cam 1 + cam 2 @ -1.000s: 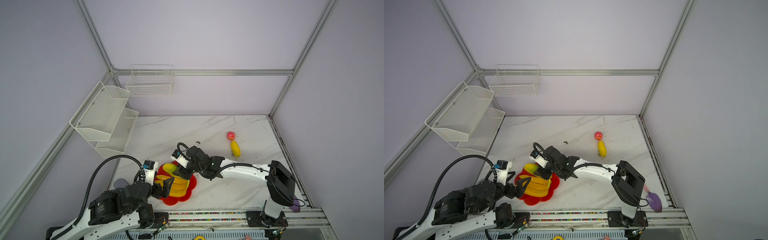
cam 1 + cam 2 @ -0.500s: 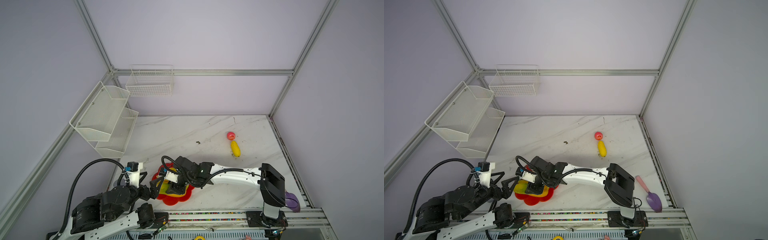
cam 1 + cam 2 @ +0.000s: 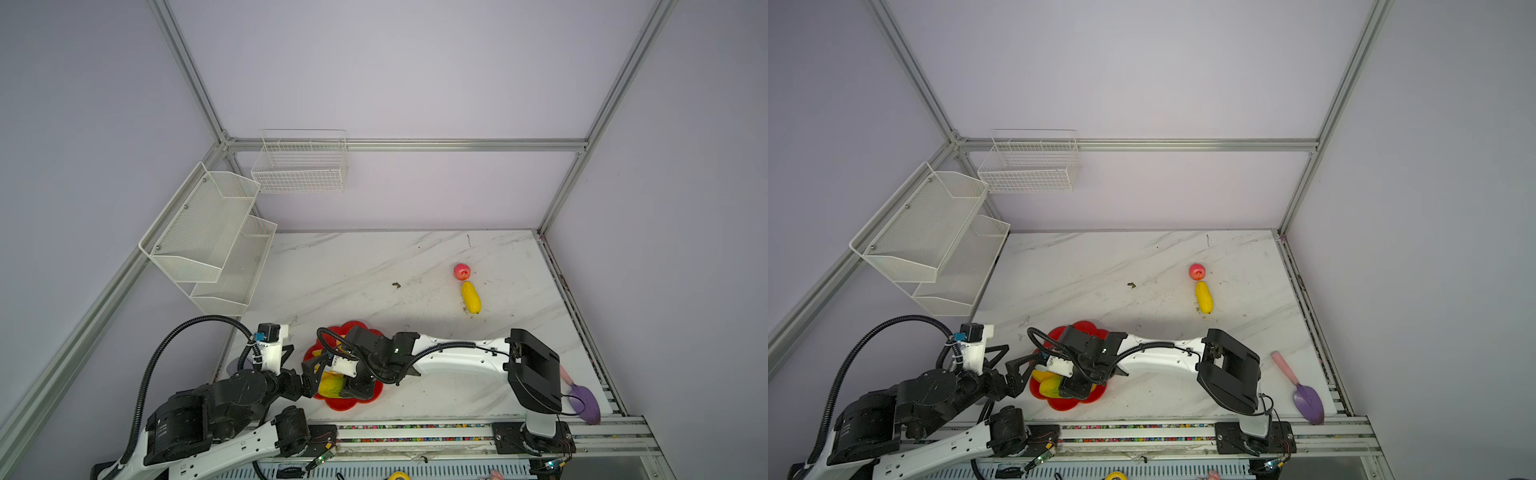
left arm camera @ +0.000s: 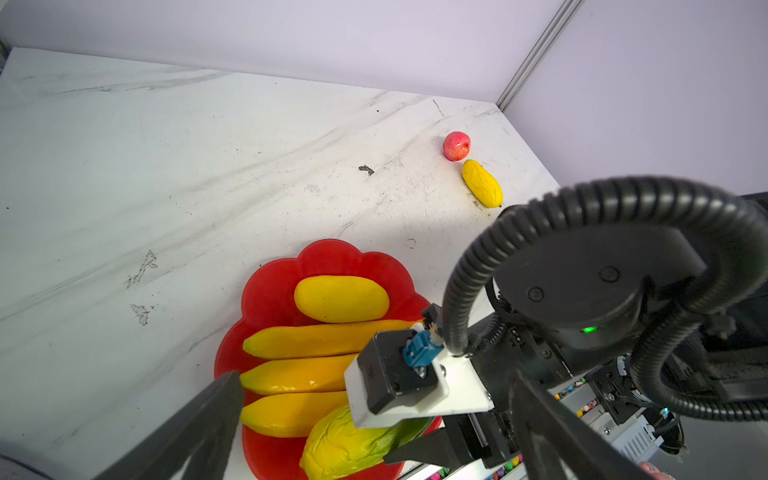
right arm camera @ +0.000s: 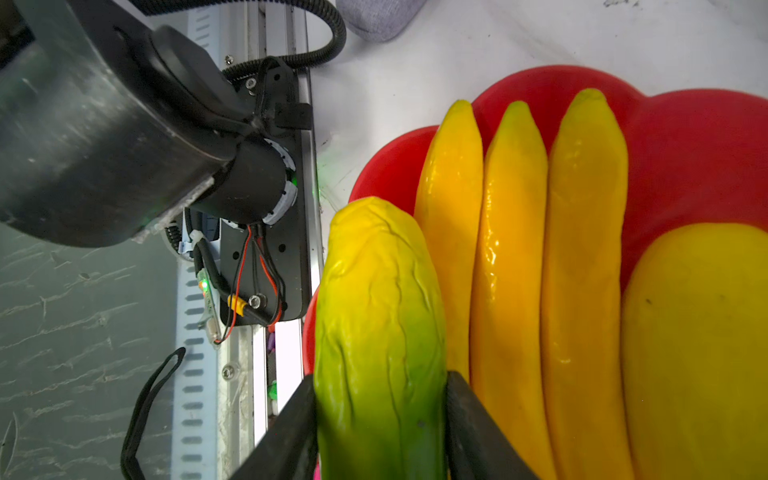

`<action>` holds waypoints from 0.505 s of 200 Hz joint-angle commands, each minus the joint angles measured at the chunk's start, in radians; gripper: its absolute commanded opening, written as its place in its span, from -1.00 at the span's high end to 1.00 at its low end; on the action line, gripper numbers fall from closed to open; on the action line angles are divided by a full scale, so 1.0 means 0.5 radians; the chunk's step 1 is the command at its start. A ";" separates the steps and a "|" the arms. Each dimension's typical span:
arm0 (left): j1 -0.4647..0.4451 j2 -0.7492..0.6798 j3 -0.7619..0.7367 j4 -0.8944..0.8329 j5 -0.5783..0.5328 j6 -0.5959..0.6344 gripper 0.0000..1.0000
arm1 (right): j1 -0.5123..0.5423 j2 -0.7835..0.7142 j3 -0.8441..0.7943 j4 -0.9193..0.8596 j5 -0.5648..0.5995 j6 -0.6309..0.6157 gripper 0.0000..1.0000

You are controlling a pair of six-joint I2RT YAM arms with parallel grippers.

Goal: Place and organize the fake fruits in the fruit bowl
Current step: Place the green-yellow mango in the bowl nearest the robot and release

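The red flower-shaped fruit bowl (image 3: 353, 326) (image 3: 1084, 326) sits near the table's front edge. In it lie three yellow-orange bananas (image 4: 303, 370) (image 5: 515, 249) and a yellow mango (image 4: 340, 298) (image 5: 698, 332). My right gripper (image 3: 353, 388) (image 5: 380, 386) is shut on the green-yellow mango (image 5: 378, 311) (image 4: 349, 449), holding it over the bowl's front part beside the bananas. My left gripper (image 3: 309, 376) (image 4: 374, 386) stands open at the bowl's left side, holding nothing. A pink-red apple (image 3: 461, 272) (image 4: 456, 145) and another yellow mango (image 3: 471, 296) (image 4: 482, 183) lie on the table at the back right.
A purple scoop with a pink handle (image 3: 1306, 399) lies at the front right corner. White wire baskets (image 3: 208, 232) (image 3: 301, 166) hang on the left and back walls. A metal rail (image 3: 415, 432) runs along the front edge, close to the bowl.
My right gripper has carried the green-yellow mango from the bowl's far side towards its front part. My left gripper has drawn back a little to the left of the bowl.
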 commanded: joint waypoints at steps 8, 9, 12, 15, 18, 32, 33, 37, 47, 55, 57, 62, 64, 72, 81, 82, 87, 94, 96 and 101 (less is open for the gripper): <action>0.013 -0.004 0.142 0.004 -0.039 -0.038 -1.00 | 0.005 0.076 0.056 -0.097 0.046 -0.069 0.03; 0.012 -0.002 0.143 0.005 -0.039 -0.039 -1.00 | 0.006 0.079 0.059 -0.100 0.048 -0.069 0.03; 0.011 -0.006 0.141 0.005 -0.039 -0.039 -1.00 | 0.005 0.083 0.063 -0.105 0.050 -0.070 0.03; 0.011 -0.004 0.142 0.006 -0.039 -0.039 -1.00 | 0.005 0.086 0.067 -0.105 0.053 -0.070 0.03; 0.012 -0.005 0.143 0.006 -0.039 -0.039 -1.00 | 0.005 0.092 0.069 -0.105 0.053 -0.070 0.02; 0.011 -0.005 0.142 0.005 -0.037 -0.039 -1.00 | 0.006 0.101 0.079 -0.117 0.061 -0.076 -0.01; 0.011 -0.004 0.141 0.006 -0.038 -0.039 -1.00 | 0.006 0.101 0.080 -0.118 0.062 -0.076 -0.02; 0.012 -0.004 0.144 0.005 -0.039 -0.039 -1.00 | 0.004 0.105 0.083 -0.121 0.065 -0.076 -0.04; 0.014 -0.005 0.147 0.007 -0.042 -0.036 -1.00 | 0.006 0.101 0.083 -0.126 0.066 -0.080 -0.13; 0.013 -0.006 0.147 0.005 -0.045 -0.036 -1.00 | 0.004 0.094 0.080 -0.123 0.075 -0.080 -0.23; 0.014 -0.005 0.147 0.005 -0.045 -0.036 -1.00 | 0.004 0.090 0.078 -0.122 0.076 -0.079 -0.26; 0.013 -0.006 0.147 0.006 -0.045 -0.036 -1.00 | 0.006 0.078 0.078 -0.118 0.078 -0.079 -0.30; 0.013 -0.006 0.147 0.007 -0.045 -0.034 -1.00 | 0.004 0.073 0.078 -0.115 0.080 -0.079 -0.32; 0.011 -0.006 0.149 0.007 -0.045 -0.033 -1.00 | 0.004 0.049 0.073 -0.103 0.081 -0.074 -0.38; 0.012 -0.006 0.148 0.009 -0.045 -0.029 -1.00 | 0.004 0.018 0.079 -0.090 0.082 -0.067 -0.46; 0.011 -0.005 0.147 0.011 -0.045 -0.030 -1.00 | 0.004 0.015 0.080 -0.088 0.082 -0.067 -0.46; 0.011 -0.004 0.151 0.011 -0.045 -0.027 -1.00 | 0.006 -0.006 0.080 -0.083 0.082 -0.065 -0.49; 0.012 -0.004 0.153 0.010 -0.046 -0.024 -1.00 | 0.004 -0.034 0.087 -0.072 0.072 -0.064 -0.51; 0.012 -0.006 0.153 0.012 -0.045 -0.022 -1.00 | 0.004 -0.044 0.089 -0.069 0.069 -0.063 -0.51; 0.012 -0.005 0.156 0.017 -0.045 -0.019 -1.00 | 0.004 -0.066 0.094 -0.068 0.073 -0.062 -0.53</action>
